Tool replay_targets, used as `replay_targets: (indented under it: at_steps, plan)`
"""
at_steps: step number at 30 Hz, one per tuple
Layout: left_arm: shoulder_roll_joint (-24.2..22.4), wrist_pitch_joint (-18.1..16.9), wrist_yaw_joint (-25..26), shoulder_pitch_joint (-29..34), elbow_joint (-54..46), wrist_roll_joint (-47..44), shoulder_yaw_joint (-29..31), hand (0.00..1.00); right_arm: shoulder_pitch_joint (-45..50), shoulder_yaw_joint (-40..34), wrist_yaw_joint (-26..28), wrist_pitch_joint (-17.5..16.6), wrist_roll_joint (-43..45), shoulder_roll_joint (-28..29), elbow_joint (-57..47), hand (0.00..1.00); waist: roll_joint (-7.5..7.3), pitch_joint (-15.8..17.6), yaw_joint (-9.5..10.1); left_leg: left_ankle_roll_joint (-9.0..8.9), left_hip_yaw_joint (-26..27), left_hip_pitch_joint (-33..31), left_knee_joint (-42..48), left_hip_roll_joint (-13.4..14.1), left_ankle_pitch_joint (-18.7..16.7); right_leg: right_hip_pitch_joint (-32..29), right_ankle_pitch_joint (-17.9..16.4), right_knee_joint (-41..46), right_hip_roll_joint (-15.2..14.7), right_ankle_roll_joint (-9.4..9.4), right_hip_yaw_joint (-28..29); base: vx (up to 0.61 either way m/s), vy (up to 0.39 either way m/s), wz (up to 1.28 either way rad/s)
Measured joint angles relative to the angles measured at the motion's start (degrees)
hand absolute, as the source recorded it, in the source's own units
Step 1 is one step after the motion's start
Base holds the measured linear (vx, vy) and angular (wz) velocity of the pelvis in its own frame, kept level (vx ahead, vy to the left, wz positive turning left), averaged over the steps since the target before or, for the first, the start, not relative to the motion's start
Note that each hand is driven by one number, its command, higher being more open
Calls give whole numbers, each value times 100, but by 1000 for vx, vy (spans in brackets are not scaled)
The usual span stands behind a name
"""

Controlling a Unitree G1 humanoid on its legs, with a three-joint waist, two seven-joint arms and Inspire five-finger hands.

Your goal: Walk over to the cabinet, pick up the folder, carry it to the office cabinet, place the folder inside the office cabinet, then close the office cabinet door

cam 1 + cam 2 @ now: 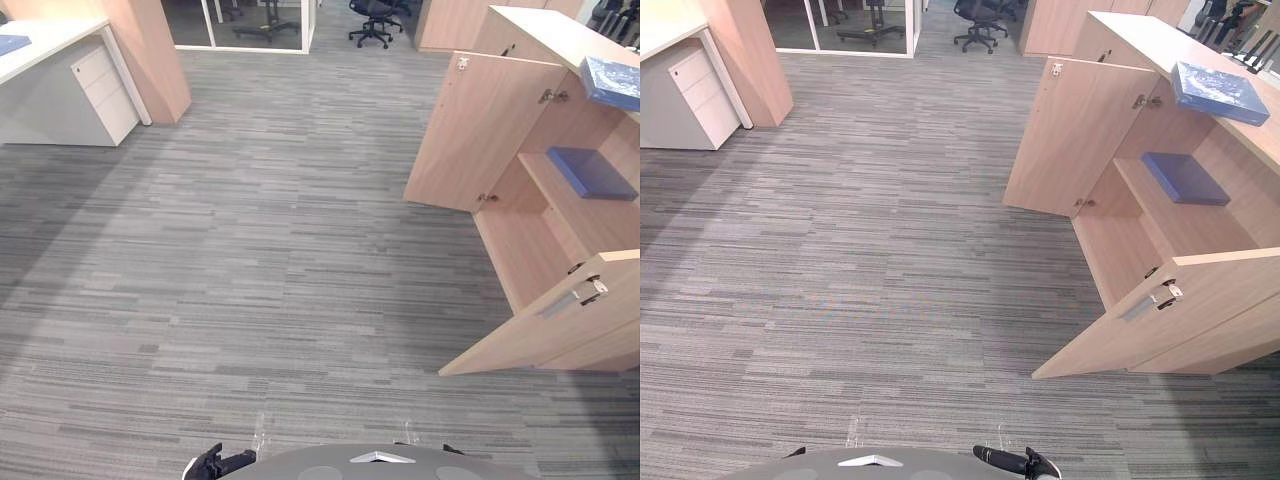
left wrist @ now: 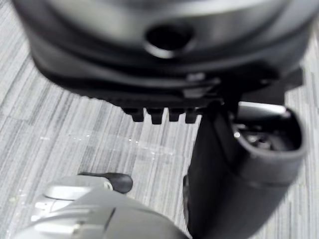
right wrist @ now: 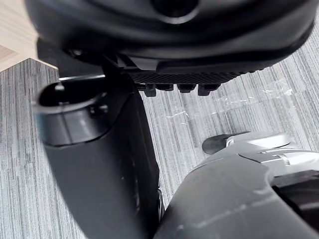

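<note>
1. Left eye view: we see the office cabinet (image 1: 520,262) at the right with both doors open. The far door (image 1: 475,135) and the near door (image 1: 560,325) both stand out over the grey carpet floor (image 1: 260,250).
2. Same view: a blue folder (image 1: 590,172) lies flat on the inner shelf (image 1: 600,222). A second blue folder (image 1: 612,82) lies on the cabinet's top, above and apart from the first.
3. Same view: the left hand (image 1: 215,463) shows low at the bottom edge, well apart from the cabinet. A worktop (image 1: 50,38) stands far left with a white drawer unit (image 1: 105,88) under it. Office chairs (image 1: 375,18) are at the far end.
4. Right eye view: it's the same scene. The right hand (image 1: 1025,462) is at the bottom edge, well apart from both folders. The near door has a metal handle (image 1: 1143,303) on its outer face.
5. Left wrist view: the left hand hangs over the carpet. Its fingers (image 2: 157,115) are loose and apart from the thumb (image 2: 234,174), with nothing between them and no folder in it.
6. Right wrist view: the right hand is over the carpet too. Its fingers (image 3: 179,88) are relaxed, the thumb (image 3: 99,164) stands clear of them, and it holds nothing.
</note>
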Motion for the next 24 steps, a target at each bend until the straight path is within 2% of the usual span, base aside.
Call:
replay_targets:
  at_steps: [4,7,11,20,24]
  plan:
    - [3,9,-115,3,82,-258,-8,100,0,6,67,1,-2,-11,-3,100,2,31,1,31,-30,130,-329,-14,255,-65,-5,72,-12,-3,-35,-82,-13,5]
    - [5,27,-226,15,127,-670,-9,100,16,15,74,2,6,-3,-3,100,0,43,1,58,2,155,-376,-33,302,-86,-17,90,-30,-2,-16,-104,-5,-4]
    - [9,19,-244,23,126,-746,-12,100,19,16,74,1,6,5,-3,100,-28,72,-4,93,20,161,-390,-64,324,-91,-4,73,-62,37,1,-72,6,-2]
    - [35,-37,-186,-7,107,-116,-17,100,13,74,74,0,-12,9,0,100,-51,30,-8,101,30,153,-391,-113,328,6,140,-128,-100,55,-2,-5,1,0]
    - [69,-128,-45,-67,104,150,-201,100,11,105,70,-2,-13,3,-1,100,-50,30,-5,101,28,168,-393,-114,328,27,142,-128,-99,54,-8,-9,-6,0]
